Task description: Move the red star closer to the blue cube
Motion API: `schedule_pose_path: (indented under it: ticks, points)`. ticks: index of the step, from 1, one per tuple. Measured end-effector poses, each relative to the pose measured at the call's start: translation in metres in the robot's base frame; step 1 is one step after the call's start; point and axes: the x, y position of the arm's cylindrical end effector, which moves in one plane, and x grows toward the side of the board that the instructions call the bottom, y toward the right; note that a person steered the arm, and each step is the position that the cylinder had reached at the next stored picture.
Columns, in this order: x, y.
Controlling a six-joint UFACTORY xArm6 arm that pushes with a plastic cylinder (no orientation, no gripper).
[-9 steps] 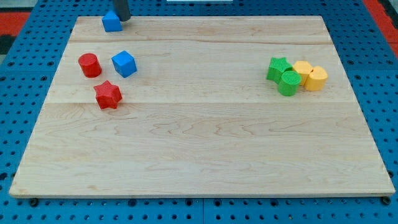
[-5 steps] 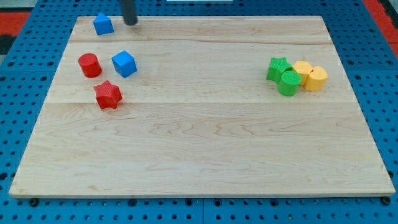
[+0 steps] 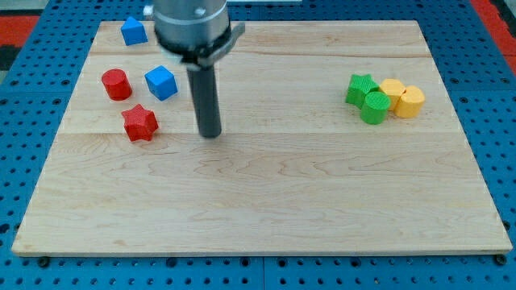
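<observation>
The red star lies at the view's left on the wooden board. The blue cube sits just above and to the right of it, a small gap between them. My tip stands on the board to the right of the red star, about a block and a half away, and below-right of the blue cube. It touches no block.
A red cylinder sits left of the blue cube. A second blue block lies near the top left corner. At the right, a green star, a green cylinder and two yellow blocks cluster together.
My tip has moved from the board's top left edge down and to the right, to a spot right of the red star. The top blue block slid left earlier. Other blocks are still.
</observation>
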Motion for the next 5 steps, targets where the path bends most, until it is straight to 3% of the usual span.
schedule_pose_path:
  ticks: [1, 2, 3, 5]
  points:
    - [0.033, -0.088]
    - [0.031, -0.121]
    - [-0.008, -0.113]
    - [-0.027, -0.114]
